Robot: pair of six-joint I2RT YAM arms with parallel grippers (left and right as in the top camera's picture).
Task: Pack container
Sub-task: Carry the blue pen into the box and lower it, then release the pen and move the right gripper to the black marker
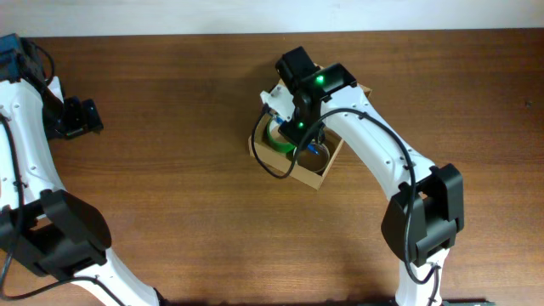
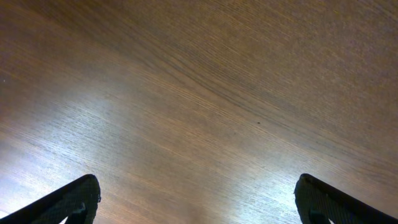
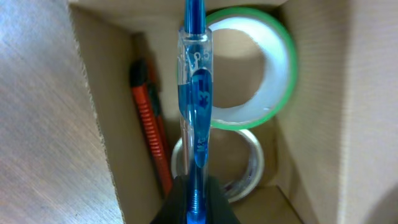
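Note:
The tan cardboard container (image 1: 316, 174) stands open at the table's middle. My right gripper (image 1: 306, 140) hovers over it, shut on a clear blue pen (image 3: 196, 99) that lies level above the box (image 3: 93, 118). Inside lie a green tape roll (image 3: 273, 81), a clear tape roll (image 3: 252, 168) and a red-orange pen-like cutter (image 3: 149, 124) along the left wall. The green roll also shows in the overhead view (image 1: 276, 140). My left gripper (image 1: 81, 117) is at the far left, open and empty above bare wood (image 2: 198, 205).
The container's flap (image 1: 276, 92) stands open at its far side. The brown wooden table (image 1: 170, 212) surrounds the box. The right arm's base (image 1: 370, 304) stands at the front right, the left arm's base (image 1: 59, 229) at the front left.

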